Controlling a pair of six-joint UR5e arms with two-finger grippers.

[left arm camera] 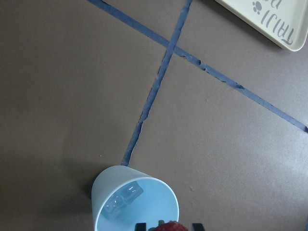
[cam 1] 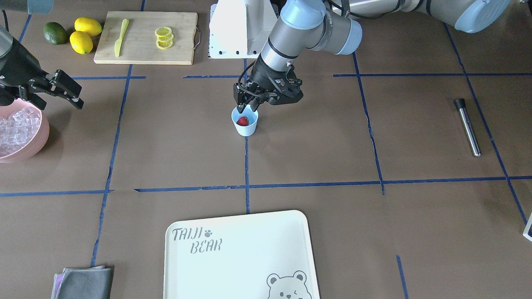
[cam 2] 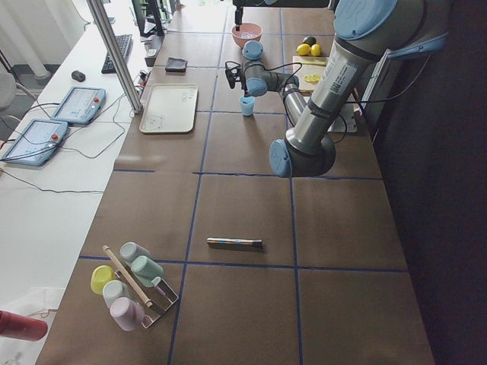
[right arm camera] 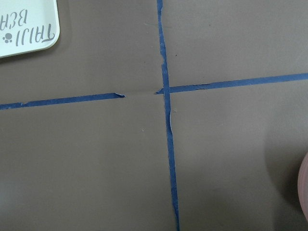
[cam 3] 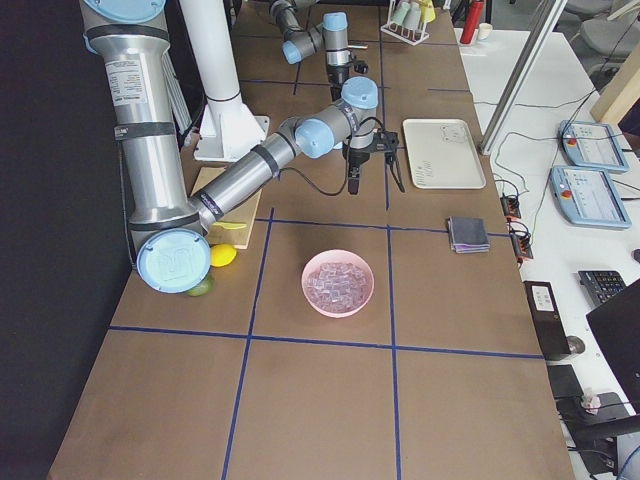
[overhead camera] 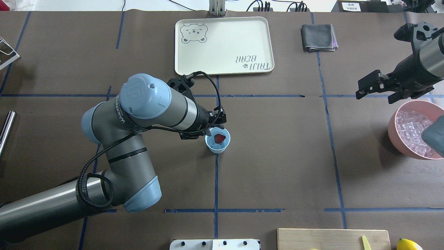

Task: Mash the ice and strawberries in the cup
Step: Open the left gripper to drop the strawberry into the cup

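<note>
The left gripper (cam 1: 246, 109) is hanging right over the cup (cam 1: 246, 129) with its fingers slightly parted. The strawberry (cam 1: 242, 121) is sitting just beneath them inside the cup, with a sliver of gap on each side (released, I'd say). Ice (left arm camera: 123, 199) is lying deeper below. The berry is looking soft and bruisable, the cubes hard and slick. The light cup probably wants steadying low on its wall. The right gripper (cam 1: 75, 96) is hovering spread and empty, the pink bowl (cam 1: 39, 139) off to one side.

Pink bowl (cam 3: 340, 313) of ice (cam 3: 338, 282) is spotted mid-bench (cam 3: 300, 400). Beyond it, the right claw (cam 3: 375, 186) is held above the surface, prongs spread, with a cream tray (cam 3: 443, 152) alongside.
</note>
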